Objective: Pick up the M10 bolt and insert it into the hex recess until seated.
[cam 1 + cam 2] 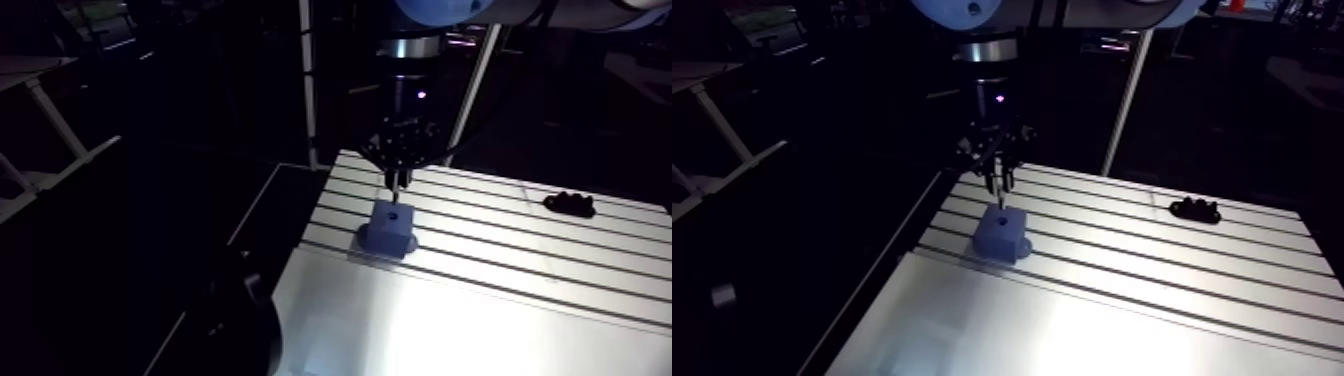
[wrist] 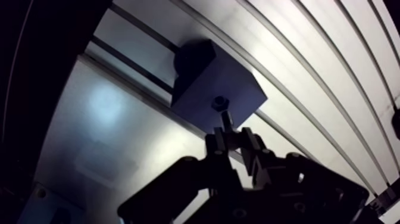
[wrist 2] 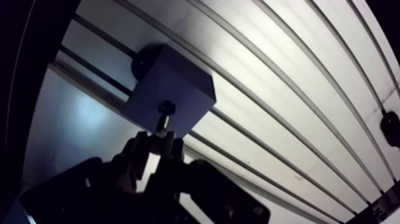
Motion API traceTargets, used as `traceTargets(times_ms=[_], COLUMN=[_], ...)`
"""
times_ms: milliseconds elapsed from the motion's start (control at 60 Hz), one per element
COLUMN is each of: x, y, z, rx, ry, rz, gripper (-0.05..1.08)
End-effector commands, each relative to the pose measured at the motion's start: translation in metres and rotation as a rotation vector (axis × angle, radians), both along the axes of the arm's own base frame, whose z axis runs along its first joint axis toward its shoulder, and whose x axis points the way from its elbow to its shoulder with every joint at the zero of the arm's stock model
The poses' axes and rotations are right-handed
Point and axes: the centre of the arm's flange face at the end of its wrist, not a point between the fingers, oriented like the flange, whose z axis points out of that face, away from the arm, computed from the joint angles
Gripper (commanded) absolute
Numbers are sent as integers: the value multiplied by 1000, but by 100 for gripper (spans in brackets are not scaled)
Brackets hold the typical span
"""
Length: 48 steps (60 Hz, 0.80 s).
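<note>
Arm view: My gripper [image 1: 398, 178] hangs straight down over the blue block [image 1: 388, 230], which stands on the slotted tabletop [image 1: 520, 255] near its front-left corner. The M10 bolt [image 1: 397, 187] shows as a thin pin pointing down from the gripper. Its tip sits just above the dark hex recess [image 1: 393, 212] in the block's top face, with a small gap, as far as I can tell. A small black part [image 1: 569, 204] lies well apart, toward the far right of the tabletop.

Wrist view: The fingers [image 2: 253, 146] are drawn in narrow and clamp the bolt [image 2: 224, 120] between them. The shank runs ahead of them toward the recess [image 2: 219, 103]. The tip looks lined up with the hole, at or just over its mouth. I cannot tell whether it touches.

Step in hand, as I judge it: pick done, insertion at its start, bolt not yet seated.

Next move calls for a straight descent on the recess axis, grip kept firm, with small lateral correction if the tip catches the rim.

Containers: the recess is the only one. It shows dark, and I see nothing seated in it.
</note>
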Motion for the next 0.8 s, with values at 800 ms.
traceTargets(times_ms=[800], x=[1], y=[0], z=[-21], rx=[2], ry=[-16], rz=[0], gripper=[99])
